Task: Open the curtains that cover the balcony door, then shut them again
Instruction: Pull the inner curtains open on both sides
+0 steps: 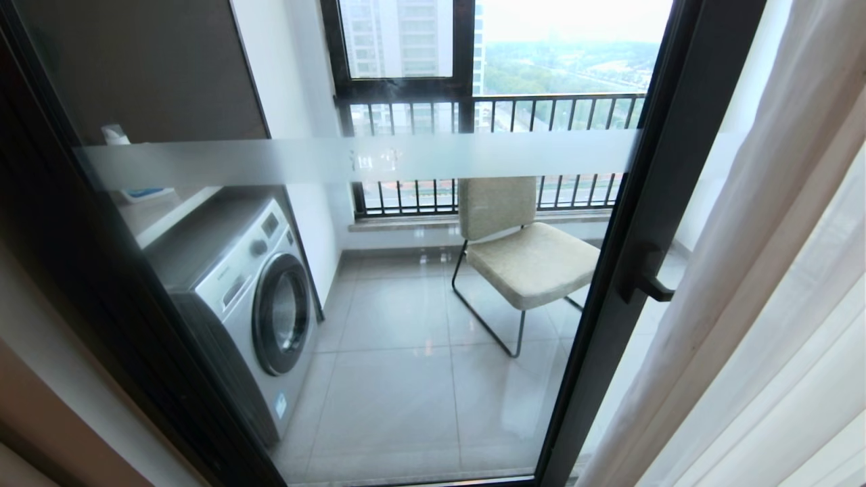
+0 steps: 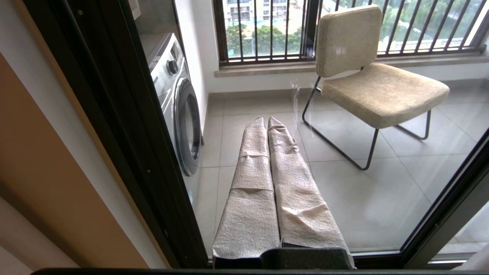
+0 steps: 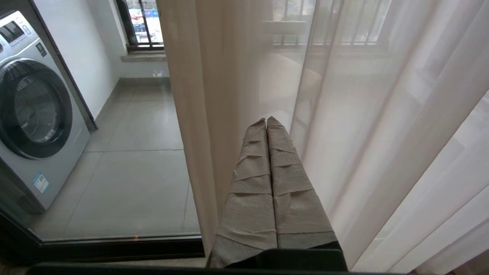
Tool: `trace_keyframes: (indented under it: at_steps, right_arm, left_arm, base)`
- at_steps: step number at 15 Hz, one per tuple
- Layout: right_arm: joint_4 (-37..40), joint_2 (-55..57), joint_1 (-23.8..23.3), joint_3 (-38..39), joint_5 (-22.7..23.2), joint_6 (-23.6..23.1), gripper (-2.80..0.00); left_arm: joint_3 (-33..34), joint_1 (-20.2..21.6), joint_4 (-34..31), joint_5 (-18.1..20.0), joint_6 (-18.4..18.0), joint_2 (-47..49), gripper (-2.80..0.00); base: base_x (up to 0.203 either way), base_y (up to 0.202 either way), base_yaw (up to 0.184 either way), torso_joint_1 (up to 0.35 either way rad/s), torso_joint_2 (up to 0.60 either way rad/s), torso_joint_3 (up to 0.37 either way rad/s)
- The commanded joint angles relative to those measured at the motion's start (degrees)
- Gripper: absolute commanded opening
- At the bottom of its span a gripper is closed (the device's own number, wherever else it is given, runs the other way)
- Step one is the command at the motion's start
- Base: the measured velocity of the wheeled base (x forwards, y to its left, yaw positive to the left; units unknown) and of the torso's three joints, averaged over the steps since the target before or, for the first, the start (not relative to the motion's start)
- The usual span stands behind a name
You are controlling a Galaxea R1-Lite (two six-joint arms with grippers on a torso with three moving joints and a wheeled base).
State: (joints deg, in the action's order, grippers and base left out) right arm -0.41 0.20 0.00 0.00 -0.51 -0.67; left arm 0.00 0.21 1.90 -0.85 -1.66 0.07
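1. Looking at the head view: the balcony door [image 1: 406,270] fills the left and centre of frame, glass bare, frosted band across the upper third, black handle [image 1: 646,277] on the frame stile at centre right.
2. The curtains [image 1: 764,304] hang bunched at the right edge of frame, sheer white layer in front, running top to bottom. Long axis is vertical; the leading edge slants from upper right down toward bottom centre.
3. So the door reads as uncovered. My judgement: the opening half is done or the drapes started open; what's left is drawing them across toward frame left.
4. Right tool [image 3: 266,121]: wrapped fingers pressed together, clamped on nothing. In its wrist view the sheer folds [image 3: 344,133] hang straight ahead of the tips, and the leading edge [image 3: 191,133] is just to the side, toward the washing machine [image 3: 34,110].
5. Left tool [image 2: 265,120]: fingers also together, empty. It faces bare glass, with the chair [image 2: 378,76] and tiled balcony floor beyond. No fabric ahead of it.
6. Key relation: fabric is on the right arm's side only. The right tool is the nearer one, and travel has to go sideways, across the vertical folds, toward frame left.
7. Neither arm shows in the head view.
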Motion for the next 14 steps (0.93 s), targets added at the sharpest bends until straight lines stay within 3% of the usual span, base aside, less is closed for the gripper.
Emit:
trace_keyframes:
  at_steps: [1, 6, 10, 14]
  right_arm:
    - [-0.3, 1.7, 0.0, 0.0, 0.1, -1.2, -2.80]
    - [-11.4, 14.6, 0.0, -2.2, 4.9, -1.8, -2.80]
    - [-17.8, 25.8, 0.1, -12.5, 7.2, -1.9, -2.80]
    - [-18.7, 31.7, 1.4, -21.8, 7.4, 0.2, -2.80]
  left_arm:
    - [0.0, 0.0, 0.0, 0.0, 0.0, -0.1, -2.80]
    - [0.0, 0.1, 0.0, -0.1, 0.0, -0.1, -2.80]
    - [0.0, 0.0, 0.0, -0.1, 0.0, -0.1, -2.80]
    - [0.0, 0.0, 0.0, -0.1, 0.0, -0.1, -2.80]
  base:
    - [0.000, 0.000, 0.000, 0.000, 0.00, 0.000]
    - [0.000, 0.000, 0.000, 0.000, 0.00, 0.000]
    - [0.000, 0.000, 0.000, 0.000, 0.00, 0.000]
    - [0.000, 0.000, 0.000, 0.000, 0.00, 0.000]
